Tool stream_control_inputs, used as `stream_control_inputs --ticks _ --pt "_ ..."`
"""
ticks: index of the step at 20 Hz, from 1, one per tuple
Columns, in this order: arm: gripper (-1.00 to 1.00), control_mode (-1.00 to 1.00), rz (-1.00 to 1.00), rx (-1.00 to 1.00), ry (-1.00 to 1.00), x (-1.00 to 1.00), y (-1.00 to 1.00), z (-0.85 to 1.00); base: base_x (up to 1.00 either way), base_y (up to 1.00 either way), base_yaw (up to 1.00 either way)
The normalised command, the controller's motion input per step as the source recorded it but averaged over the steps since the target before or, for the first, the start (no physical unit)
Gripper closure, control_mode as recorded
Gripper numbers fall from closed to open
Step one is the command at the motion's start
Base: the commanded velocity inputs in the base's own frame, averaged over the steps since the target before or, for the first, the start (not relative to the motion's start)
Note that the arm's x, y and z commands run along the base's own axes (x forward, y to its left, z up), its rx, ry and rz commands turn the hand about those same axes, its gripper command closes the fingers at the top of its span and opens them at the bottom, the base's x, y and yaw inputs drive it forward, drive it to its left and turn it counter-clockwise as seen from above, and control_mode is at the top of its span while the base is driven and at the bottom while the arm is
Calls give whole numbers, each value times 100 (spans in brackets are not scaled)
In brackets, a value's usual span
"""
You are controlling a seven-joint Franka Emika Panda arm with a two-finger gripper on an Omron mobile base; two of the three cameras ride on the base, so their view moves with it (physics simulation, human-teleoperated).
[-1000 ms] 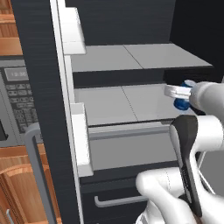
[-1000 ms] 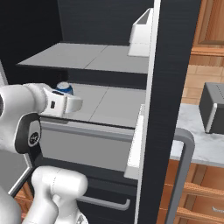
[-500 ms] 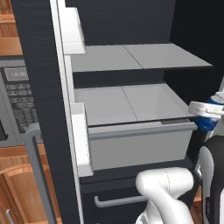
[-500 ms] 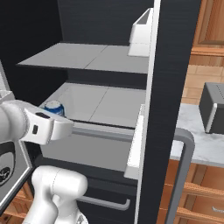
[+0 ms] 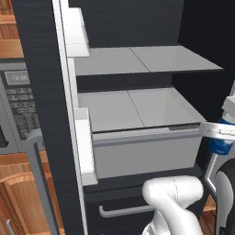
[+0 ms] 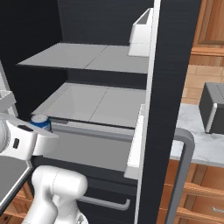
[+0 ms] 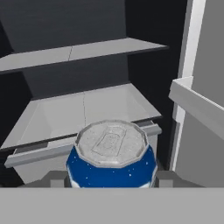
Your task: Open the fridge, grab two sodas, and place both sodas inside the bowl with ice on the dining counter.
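The gripper (image 7: 112, 181) is closed on the blue can (image 7: 111, 157), which sits upright between the two dark fingertips in the hand view. The can has a blue body speckled with small white dots and a flat silver top with a raised, faceted rim and a pull-tab outline stamped in its middle. Its logo cannot be made out from this side.

In the left base view the can (image 5: 221, 142) shows as a blue cylinder at the right edge, held outside the fridge (image 5: 137, 92), just beyond the front right corner of the lower shelf (image 5: 137, 110). In the right base view its silver top and blue side (image 6: 40, 122) peek above the white hand, just off the front left corner of that same shelf (image 6: 96, 105).

The fridge stands open, its black interior holding a grey upper shelf (image 6: 87, 57) and the flat lower shelf with a thin front edge. The open door (image 6: 168, 87) carries white door bins (image 6: 142, 26) on its inner face. A grey handle (image 5: 114, 212) crosses the black drawer below.
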Motion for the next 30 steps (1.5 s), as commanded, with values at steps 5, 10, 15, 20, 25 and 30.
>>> stream_control_inputs --ticks 5,10,15,20,25,30 --pt "100 100 0 0 0 -2 0 0 -22 0 -2" --pt "100 100 0 0 0 0 0 0 -72 18 -25" --pt "100 100 0 0 0 0 0 0 -61 36 -34" --pt "100 100 0 0 0 0 0 0 -59 43 -41" --pt "100 100 0 0 0 0 0 0 -61 40 -53" --pt "100 100 0 0 0 0 0 0 -59 16 -62"
